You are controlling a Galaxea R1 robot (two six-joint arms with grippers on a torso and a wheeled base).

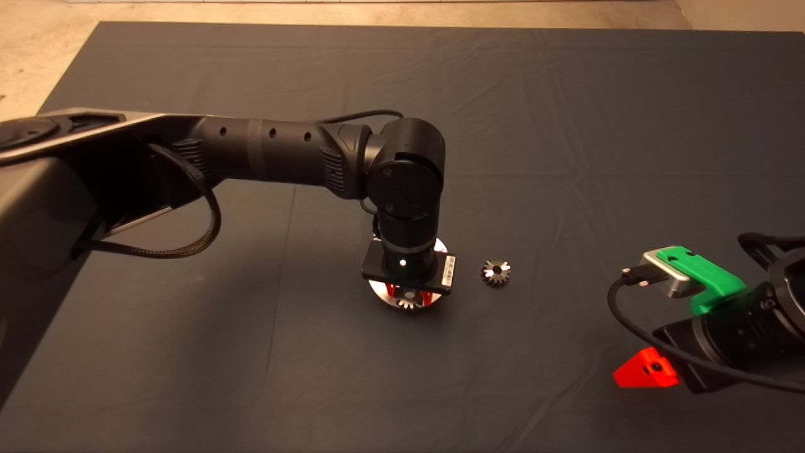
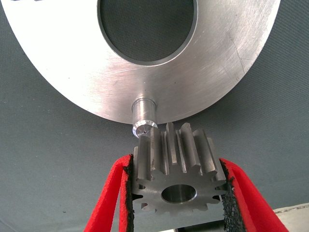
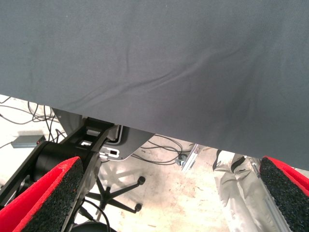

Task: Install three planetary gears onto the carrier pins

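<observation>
Brushed, faintly scored bright metal on the disc (image 2: 72,63), with a satin sheen. Smooth turned metal on the one visible carrier pin (image 2: 144,113), polished at its tip. Machined grey steel on the gripped gear (image 2: 176,166), fine tool lines along the teeth; same dull metal on the loose gear (image 1: 496,272). Matt red plastic on the left gripper (image 2: 178,193) fingers (image 2: 108,203), lined with coarse, gritty black foam pads (image 2: 231,208). Matt dark woven cloth, lightly creased, on the mat (image 1: 566,126). Matt green plastic on the right gripper (image 3: 169,203).
</observation>
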